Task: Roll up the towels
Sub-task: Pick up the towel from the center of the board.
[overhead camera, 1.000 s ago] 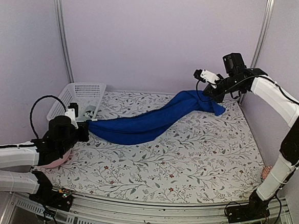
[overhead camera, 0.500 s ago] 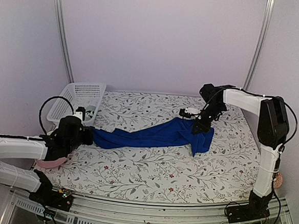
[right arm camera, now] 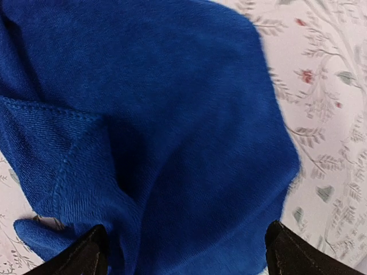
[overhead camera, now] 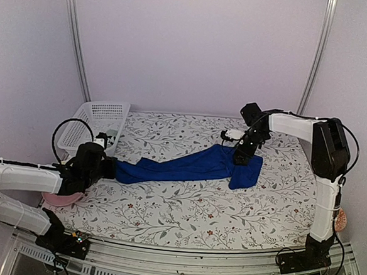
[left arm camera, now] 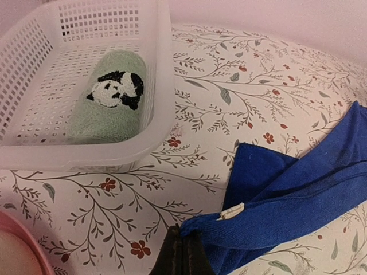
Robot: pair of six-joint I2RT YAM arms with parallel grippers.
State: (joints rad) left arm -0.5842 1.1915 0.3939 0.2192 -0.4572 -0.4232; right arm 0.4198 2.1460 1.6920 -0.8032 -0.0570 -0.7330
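the blue towel lies stretched as a long twisted band across the middle of the counter, reaching from near the left edge toward the right edge, where its end spreads flat. the left jaws are pinched together on its left corner, and the right jaws stand wide apart over the flat right end. the green towel sits rolled in the basket at the far left corner.

Looks down from high behind the robot over the whole table, low and close from the left wrist toward basket and blue towel, closest from the right wrist onto that same towel.
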